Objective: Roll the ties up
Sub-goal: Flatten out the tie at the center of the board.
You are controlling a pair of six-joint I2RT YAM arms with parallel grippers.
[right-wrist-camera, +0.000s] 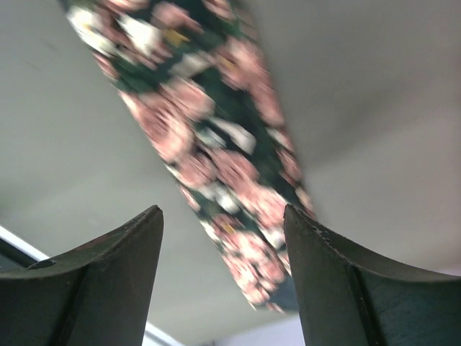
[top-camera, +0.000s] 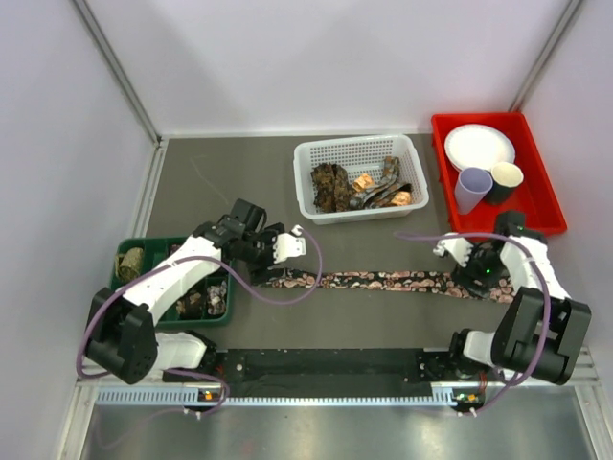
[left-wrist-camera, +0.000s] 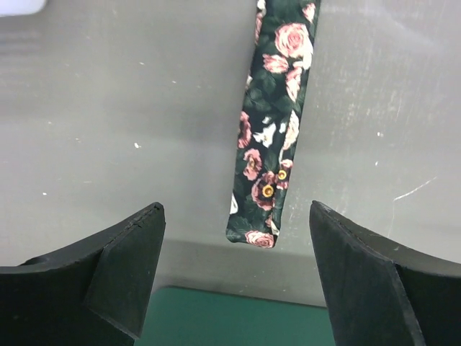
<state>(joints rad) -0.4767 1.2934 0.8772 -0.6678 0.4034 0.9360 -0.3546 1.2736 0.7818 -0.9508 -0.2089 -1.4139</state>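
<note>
The left gripper (left-wrist-camera: 236, 209) is standing wide open, its two black fingers (left-wrist-camera: 122, 259) hovering apart over the narrow end of a flowered tie (top-camera: 383, 282). That end is lying flat between them, touching neither finger. The right gripper (right-wrist-camera: 222, 213) is also gaping, with the tie's other end running between its fingers; the wrist view is too blurred to tell whether the cloth is brushing the right-hand finger.

The tie is lying stretched out straight across the grey table (top-camera: 220, 182), from one gripper to the other, just in front of the arm bases. Behind it a white basket (top-camera: 311, 158) is holding a heap of loose ties (top-camera: 335, 184). At the left a green tray (top-camera: 158, 241) is sitting under the left arm, with a rolled tie (top-camera: 129, 259) showing in its far corner. At the far right a red tray (top-camera: 479, 119) is carrying a white plate (top-camera: 479, 147) and two cups (top-camera: 471, 189). White walls (top-camera: 335, 57) are closing in the table.
</note>
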